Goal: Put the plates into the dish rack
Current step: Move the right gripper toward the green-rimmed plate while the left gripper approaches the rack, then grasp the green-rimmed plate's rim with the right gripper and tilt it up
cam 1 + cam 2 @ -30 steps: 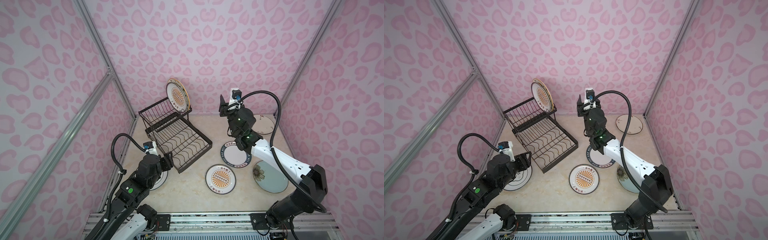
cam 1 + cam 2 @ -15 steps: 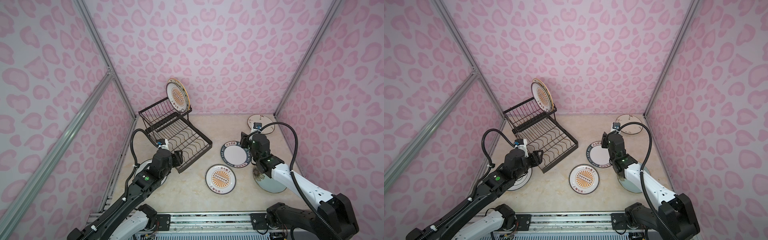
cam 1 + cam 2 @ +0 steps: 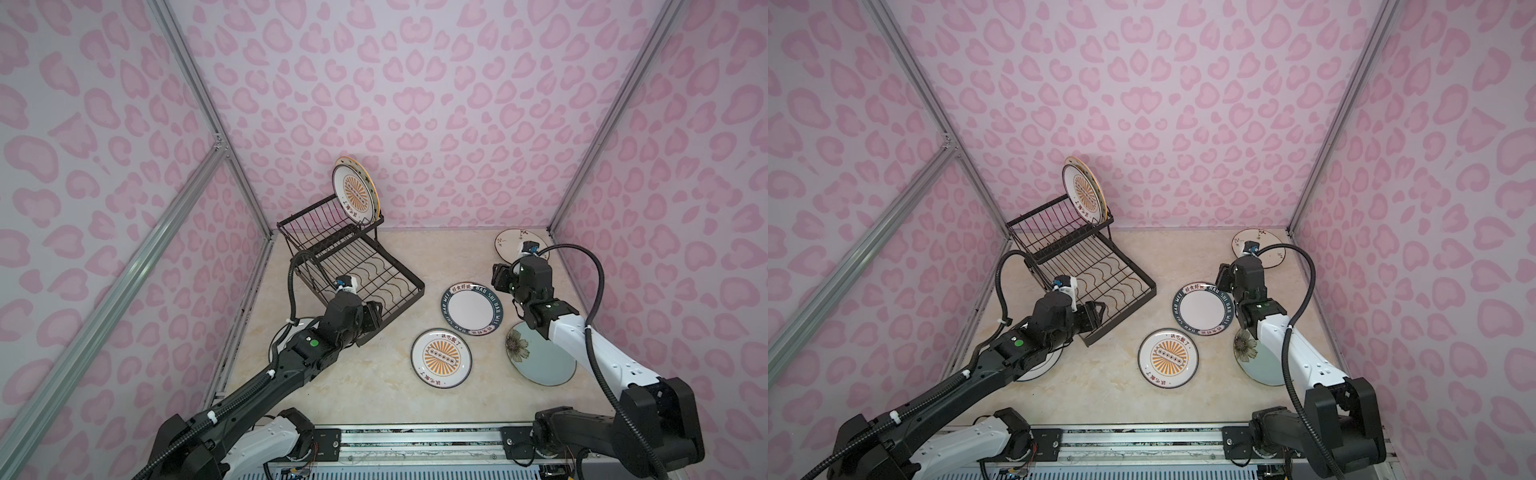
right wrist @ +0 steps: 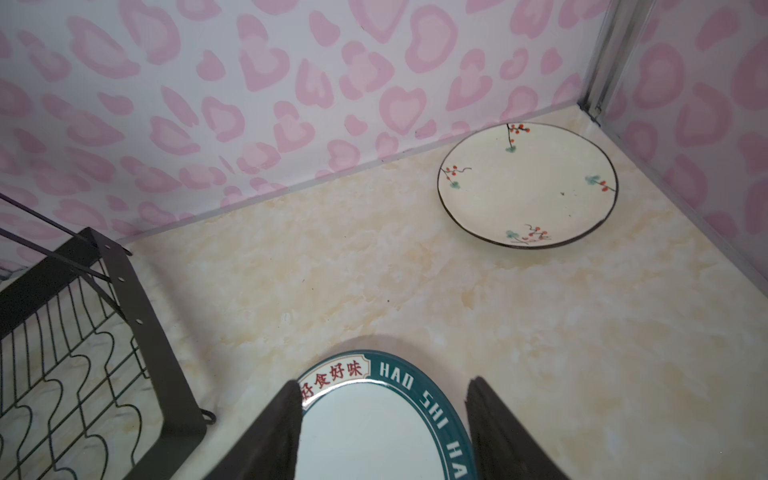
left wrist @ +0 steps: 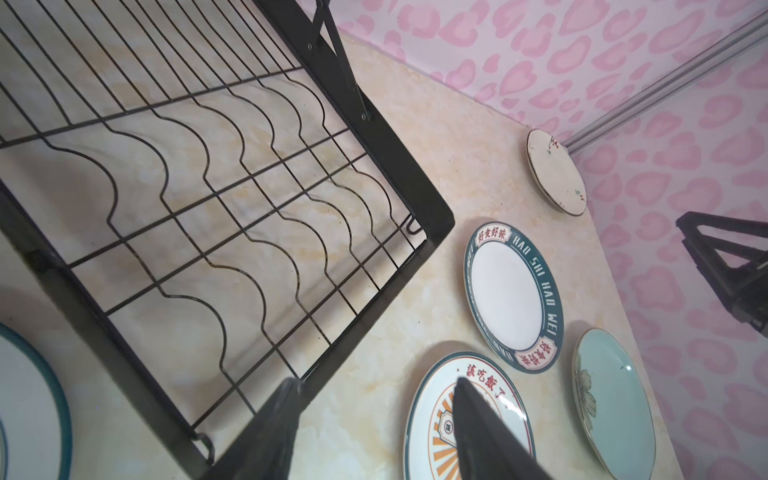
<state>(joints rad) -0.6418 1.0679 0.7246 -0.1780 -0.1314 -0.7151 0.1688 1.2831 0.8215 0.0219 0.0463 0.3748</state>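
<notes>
The left gripper [image 5: 374, 380] has its two dark fingers [image 5: 278, 424] spread well apart with nothing between them, poised over the near corner of the dish rack [image 3: 353, 266], next to the sunburst plate [image 3: 441, 357] that lies flat on the table [image 3: 374, 395]. The right gripper [image 4: 382, 380] is likewise parted and empty, its fingers [image 4: 498, 428] in the air near the lettered-rim plate [image 4: 374, 428], well above the table. That plate lies flat between the rack and the right arm, just beyond the sunburst one. A pale blue-green plate [image 3: 540, 357] with a flower lies beside both, partly under the right arm. A cream plate with small red sprigs [image 4: 528, 185] rests in the far right corner, well apart from the rack. A white plate with a teal rim [image 5: 29, 407] lies under the left arm, close to the rack's front edge. In both top views another sunburst plate [image 3: 1084, 193] stands upright at the right end of the rack's raised tier; the lower wavy-wire tray holds nothing
</notes>
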